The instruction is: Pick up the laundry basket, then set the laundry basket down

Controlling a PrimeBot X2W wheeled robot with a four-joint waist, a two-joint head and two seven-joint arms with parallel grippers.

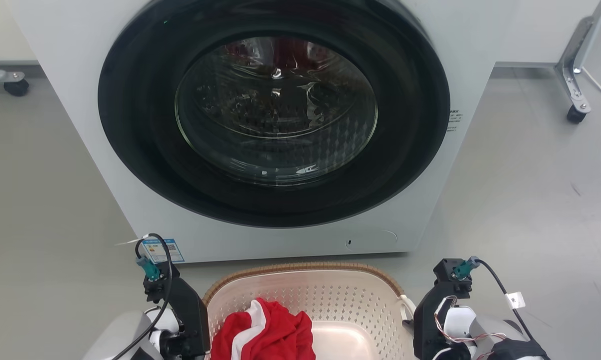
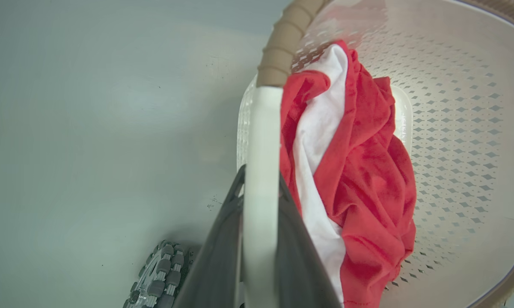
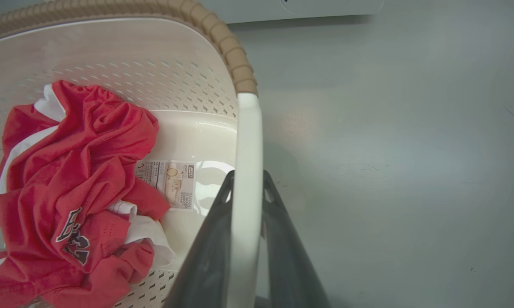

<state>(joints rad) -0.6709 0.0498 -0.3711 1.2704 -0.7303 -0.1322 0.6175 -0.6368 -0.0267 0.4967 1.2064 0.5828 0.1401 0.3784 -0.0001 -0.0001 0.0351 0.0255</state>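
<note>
The laundry basket [image 1: 330, 295], cream with perforated sides and a brown woven-look rim, sits low in the head view just in front of the washing machine. A red and white garment [image 1: 270, 330] lies inside it. In the left wrist view my left gripper [image 2: 260, 182] is shut on the basket's white side handle [image 2: 263, 128], one dark finger on each side of it. In the right wrist view my right gripper [image 3: 247, 179] is shut on the opposite white handle [image 3: 248, 137]. A small label [image 3: 171, 182] shows on the smooth base. I cannot tell whether the basket touches the floor.
The white washing machine [image 1: 80, 100] with its round dark door [image 1: 275, 110] shut stands directly behind the basket. Grey floor [image 1: 530, 200] spreads to both sides. A castered frame leg [image 1: 575, 112] is at the far right, another caster [image 1: 16, 87] at the far left. My base wheel [image 2: 158, 278] is beside the basket.
</note>
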